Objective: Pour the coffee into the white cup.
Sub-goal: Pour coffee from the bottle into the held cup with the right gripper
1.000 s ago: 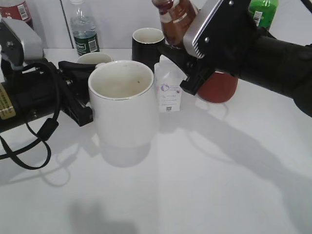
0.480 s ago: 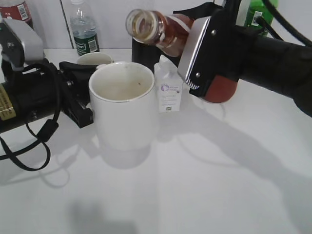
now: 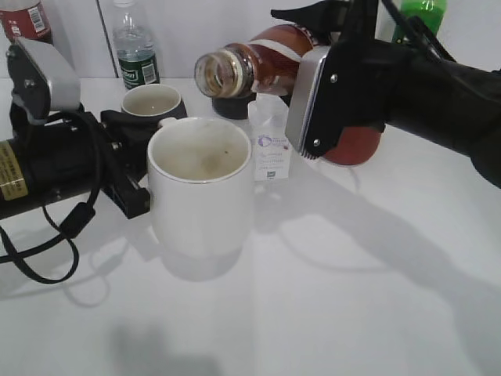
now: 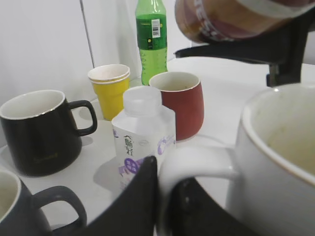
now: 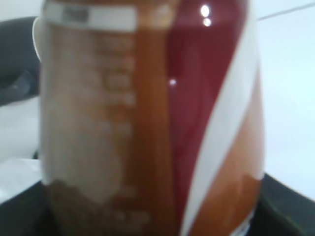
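The white cup [image 3: 200, 188] is held up above the table's middle left, empty inside with faint stains. My left gripper [image 3: 129, 176] is shut on its handle [image 4: 197, 164]; the black fingers [image 4: 165, 196] pinch the handle in the left wrist view. My right gripper [image 3: 313, 47] is shut on the brown coffee bottle [image 3: 250, 66], which lies tilted almost level with its open mouth above the cup's far rim. The bottle fills the right wrist view [image 5: 147, 118] and shows at the top of the left wrist view [image 4: 231, 19]. No stream of coffee shows.
Behind the white cup stand a small white bottle [image 3: 271, 145], a red mug [image 3: 352, 145], a dark mug [image 3: 153, 106] and a black mug [image 4: 39, 130]. Yellow paper cups [image 4: 109, 88], a green bottle [image 4: 150, 37] and a water bottle [image 3: 135, 43] stand by the back wall.
The right gripper has tipped the coffee bottle from upright to nearly level and swung its mouth leftward over the white cup. The cup has shifted slightly.
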`<action>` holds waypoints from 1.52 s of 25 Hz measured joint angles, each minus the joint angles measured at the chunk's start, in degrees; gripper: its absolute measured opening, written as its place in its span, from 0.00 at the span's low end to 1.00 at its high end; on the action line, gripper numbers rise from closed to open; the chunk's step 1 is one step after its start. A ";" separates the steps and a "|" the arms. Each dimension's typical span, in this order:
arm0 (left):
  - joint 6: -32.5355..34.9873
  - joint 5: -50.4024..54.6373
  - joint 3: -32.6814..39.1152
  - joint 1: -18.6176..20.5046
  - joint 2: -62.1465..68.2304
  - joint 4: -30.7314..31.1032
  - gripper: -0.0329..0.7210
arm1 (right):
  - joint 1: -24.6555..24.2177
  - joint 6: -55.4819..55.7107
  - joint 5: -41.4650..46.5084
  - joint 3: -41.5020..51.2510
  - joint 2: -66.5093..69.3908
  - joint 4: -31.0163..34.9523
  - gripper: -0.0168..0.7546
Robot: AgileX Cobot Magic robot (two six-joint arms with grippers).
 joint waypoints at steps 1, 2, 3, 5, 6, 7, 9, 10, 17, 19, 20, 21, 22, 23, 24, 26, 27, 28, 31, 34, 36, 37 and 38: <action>0.00 0.00 0.00 0.00 0.00 0.21 0.10 | 0.00 -0.91 -0.13 0.00 0.00 0.00 0.71; 0.00 -0.05 0.00 0.00 0.00 0.35 0.10 | 0.00 -1.93 -0.17 0.00 0.00 0.00 0.71; 0.00 -0.05 0.00 0.00 0.00 0.53 0.10 | 0.00 -2.65 -0.17 0.00 0.00 0.00 0.71; 0.00 -0.05 0.00 0.00 0.00 0.60 0.10 | 0.00 -3.89 -0.23 0.00 0.00 0.00 0.71; 0.00 -0.05 0.00 0.00 0.00 0.60 0.10 | 0.00 -4.60 -0.23 0.00 0.00 0.00 0.71; 0.00 -0.05 0.00 0.00 0.00 0.60 0.10 | 0.00 -5.06 -0.28 0.00 0.00 0.05 0.71; 0.00 -0.05 0.00 0.00 0.00 0.60 0.10 | 0.00 -5.75 -0.49 0.00 0.00 0.17 0.71; 0.05 -0.05 0.00 0.00 0.00 0.60 0.10 | 0.00 -6.34 -0.57 0.00 0.00 0.31 0.71; 0.22 -0.23 0.00 0.00 0.00 0.60 0.10 | 0.00 -9.59 -0.98 0.00 0.00 1.16 0.71; 0.22 -0.73 0.00 0.00 0.00 0.62 0.10 | 0.00 -9.88 -1.02 0.00 0.00 1.16 0.71; 0.22 -1.10 0.00 0.00 0.00 0.62 0.10 | 0.00 -10.17 -1.02 0.00 0.00 1.16 0.71; 0.22 -1.33 0.00 0.00 0.00 0.62 0.10 | 0.00 -10.33 -1.02 0.00 0.00 1.16 0.71; 0.22 -1.47 0.00 0.00 0.00 0.62 0.10 | 0.00 -10.41 -1.02 0.00 0.00 1.16 0.71; 0.22 -1.53 0.00 0.00 0.00 0.62 0.10 | 0.00 -10.46 -1.02 0.00 0.00 1.20 0.71; 0.22 -1.53 0.00 0.00 0.00 0.62 0.10 | 0.00 -10.56 -1.02 0.00 0.00 1.23 0.71; 0.22 -1.57 0.00 0.00 0.00 0.62 0.10 | 0.00 -10.68 -1.02 0.00 0.00 1.28 0.71; 0.22 -1.57 0.00 0.00 0.00 0.62 0.10 | 0.00 -10.74 -1.08 0.00 0.00 1.28 0.71; 0.22 -1.57 0.00 0.00 0.00 0.62 0.10 | 0.00 -10.88 -1.27 0.00 0.00 1.34 0.71; 0.22 -1.64 0.00 0.00 0.00 0.62 0.10 | 0.00 -11.01 -1.83 0.00 0.00 1.41 0.71; 0.22 -1.63 0.00 0.00 0.00 0.62 0.10 | 0.00 -11.13 -1.97 0.00 0.00 1.53 0.71; 0.22 -1.63 0.00 0.00 0.00 0.62 0.10 | 0.00 -11.48 -1.97 0.00 0.00 1.53 0.71; 0.22 -1.63 0.00 0.00 0.00 0.62 0.10 | 0.00 -11.86 -2.03 0.00 0.00 1.53 0.71; 0.22 -1.69 0.00 0.00 0.00 0.62 0.10 | 0.00 -12.14 -2.09 0.00 0.00 1.53 0.71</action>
